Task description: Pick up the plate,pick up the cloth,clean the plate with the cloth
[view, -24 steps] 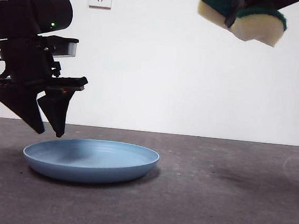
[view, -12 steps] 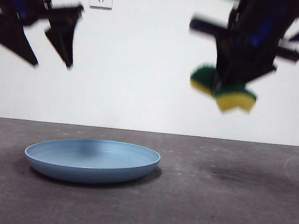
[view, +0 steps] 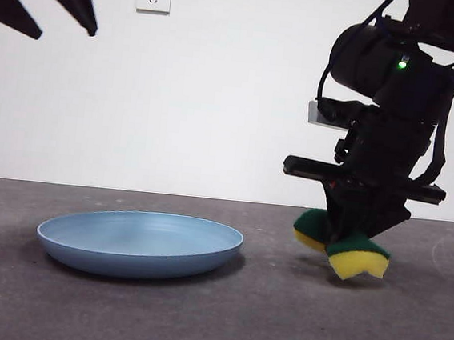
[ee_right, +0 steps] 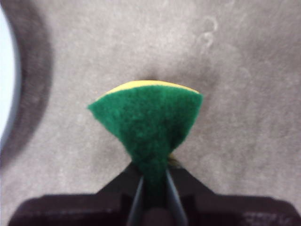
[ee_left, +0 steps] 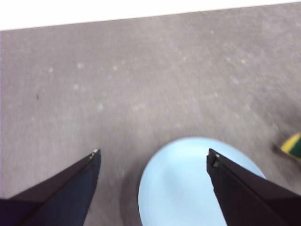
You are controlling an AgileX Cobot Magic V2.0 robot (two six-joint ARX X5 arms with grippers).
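While the right gripper (view: pixel 347 244) pinches the yellow-green sponge (view: pixel 342 245) folded, the left gripper (ee_left: pixel 153 160) gapes empty.

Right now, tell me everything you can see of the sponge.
The sponge is a small block of yellow foam with a dark green scouring layer. The right gripper is shut on its middle, squeezing it so both ends flare out and the block bows. In the front view it hangs low above the grey table, green side up, yellow underside showing, to one side of the light-blue plate and clear of it. Whether it touches the table cannot be told.
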